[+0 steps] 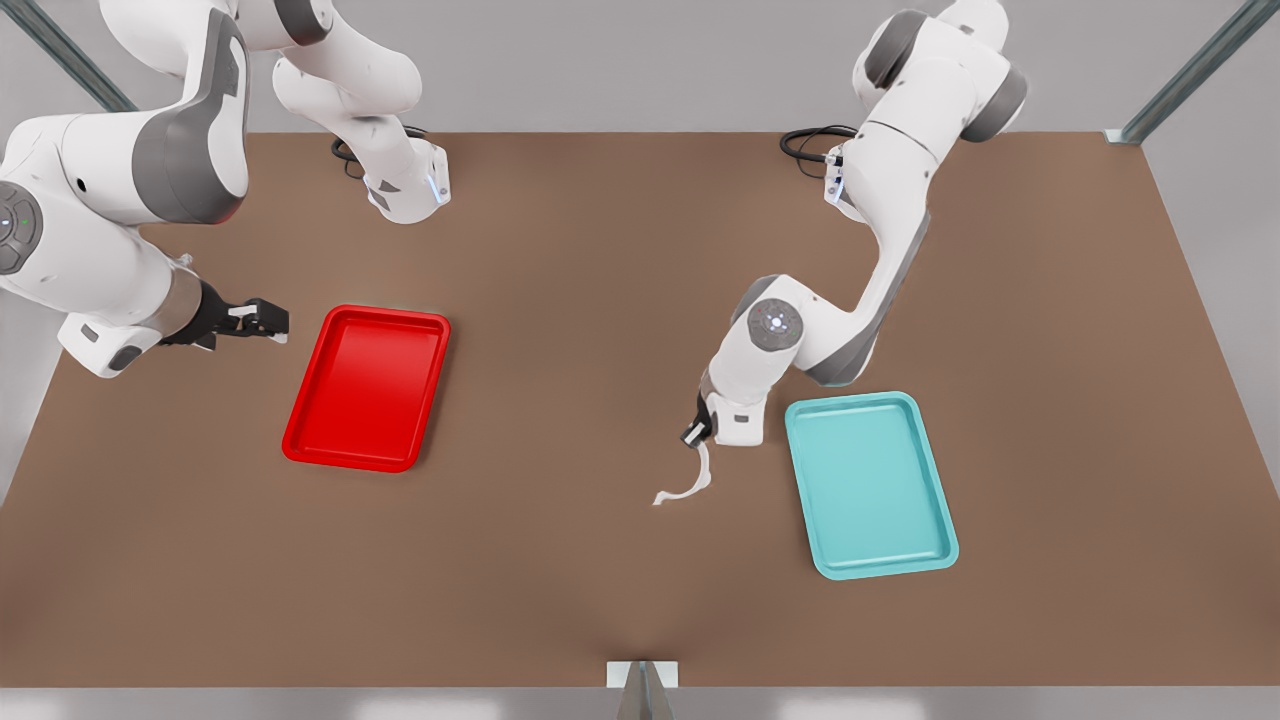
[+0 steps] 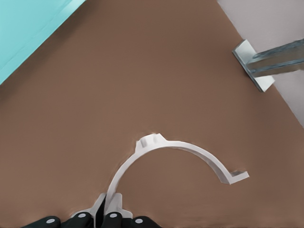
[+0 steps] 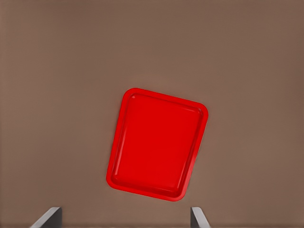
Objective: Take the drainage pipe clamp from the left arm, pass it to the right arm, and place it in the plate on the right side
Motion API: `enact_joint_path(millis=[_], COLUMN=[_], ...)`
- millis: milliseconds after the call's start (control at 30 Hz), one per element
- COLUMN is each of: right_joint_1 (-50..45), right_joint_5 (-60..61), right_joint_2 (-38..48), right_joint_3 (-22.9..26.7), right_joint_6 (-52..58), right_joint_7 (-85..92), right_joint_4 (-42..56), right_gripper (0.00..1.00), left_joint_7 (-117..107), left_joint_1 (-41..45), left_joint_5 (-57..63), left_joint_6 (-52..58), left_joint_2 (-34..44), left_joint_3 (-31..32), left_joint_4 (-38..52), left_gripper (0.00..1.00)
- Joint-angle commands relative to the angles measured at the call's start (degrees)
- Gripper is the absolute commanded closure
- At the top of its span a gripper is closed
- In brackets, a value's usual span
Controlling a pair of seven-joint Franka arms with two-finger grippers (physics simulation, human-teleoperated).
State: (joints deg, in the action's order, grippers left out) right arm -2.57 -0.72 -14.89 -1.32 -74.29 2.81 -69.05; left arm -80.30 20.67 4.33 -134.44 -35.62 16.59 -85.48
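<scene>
Beside the teal tray [image 1: 870, 485], our left gripper [image 1: 697, 432] pinches one end of the drainage pipe clamp [image 1: 688, 485] tightly. Our right gripper [image 1: 262, 319] waits near the red plate [image 1: 366, 388], fingers [image 3: 47, 217] spread wide, holding nothing.

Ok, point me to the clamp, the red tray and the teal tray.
clamp [image 2: 176, 144]: left wrist view, top of the white arc.
red tray [image 1: 366, 387]: front view, bare floor of the tray.
teal tray [image 1: 868, 485]: front view, bare floor of the tray.
</scene>
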Motion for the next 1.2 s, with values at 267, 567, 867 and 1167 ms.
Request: enact_joint_path(millis=[267, 567, 867, 1167], right_joint_1=[-9.5, -12.3, -15.4, -16.2], right_joint_5=[-1.2, -0.9, -2.4, -2.7], right_joint_2=[-9.5, -14.2, -14.7, -14.7], right_joint_3=[-1.8, -5.0, -4.9, -7.6], right_joint_6=[-15.6, -20.2, -24.3, -21.1], right_joint_7=[-8.9, -45.7, -66.0, -51.1], right_joint_4=[0.5, 1.9, 1.6, 1.6], right_gripper=[0.0, 0.01, 0.0, 0.0], left_joint_7=[61.1, 71.3, 70.7, 70.5], left_joint_1=[6.5, 7.5, 9.7, 9.7], left_joint_5=[0.4, -2.0, -2.0, -2.0], left_joint_6=[-3.2, -7.4, -9.2, -9.2], left_joint_2=[-8.1, -8.8, -9.2, -9.2], left_joint_3=[2.8, 5.8, 5.6, 5.5], left_joint_4=[15.5, 15.5, 15.5, 15.5], left_gripper=[0.79, 0.79, 0.79, 0.79])
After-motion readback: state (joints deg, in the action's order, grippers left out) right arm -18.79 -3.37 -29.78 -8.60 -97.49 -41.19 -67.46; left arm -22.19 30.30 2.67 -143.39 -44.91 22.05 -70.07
